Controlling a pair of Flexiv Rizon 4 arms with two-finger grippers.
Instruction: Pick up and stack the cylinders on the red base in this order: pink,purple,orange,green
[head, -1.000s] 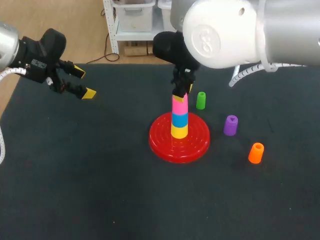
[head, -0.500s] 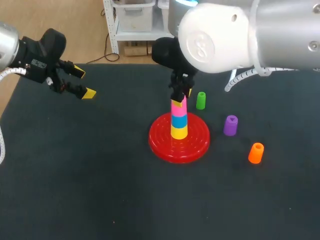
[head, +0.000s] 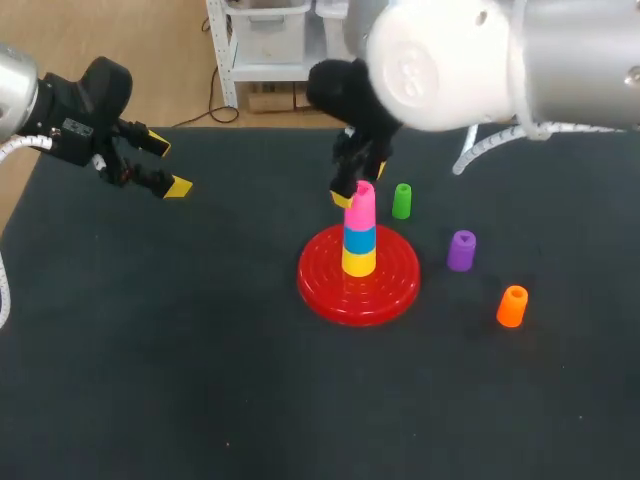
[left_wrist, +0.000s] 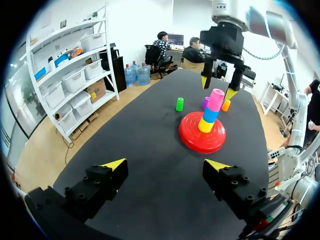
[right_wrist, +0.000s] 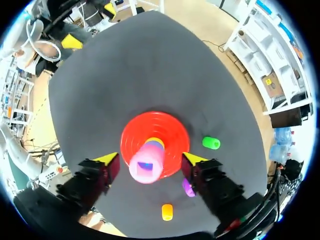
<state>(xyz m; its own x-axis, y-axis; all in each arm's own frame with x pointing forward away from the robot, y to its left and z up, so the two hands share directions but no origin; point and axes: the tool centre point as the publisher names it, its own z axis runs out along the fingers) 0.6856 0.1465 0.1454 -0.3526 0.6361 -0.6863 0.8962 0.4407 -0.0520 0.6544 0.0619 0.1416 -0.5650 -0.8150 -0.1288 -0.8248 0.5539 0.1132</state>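
The red base (head: 325, 285) holds a stack of a yellow, a blue and on top a pink cylinder (head: 360, 206). My right gripper (head: 359, 184) hangs over the stack, open, a yellow tip on either side of the pink cylinder (right_wrist: 146, 167) without touching it. In the right wrist view the gripper (right_wrist: 149, 159) looks straight down on the base (right_wrist: 170, 129). The green cylinder (head: 401, 201), the purple one (head: 461, 250) and the orange one (head: 512, 306) stand on the table to the right of the base. My left gripper (head: 160, 166) is open and empty at the far left.
The dark table mat (head: 180, 360) spreads wide in front of and left of the base. In the left wrist view my own gripper (left_wrist: 165, 165) faces the base (left_wrist: 200, 142), with the right gripper (left_wrist: 218, 87) above it.
The right gripper's fingers have spread apart and let go of the pink cylinder, which stays on the blue one. The left arm has not moved.
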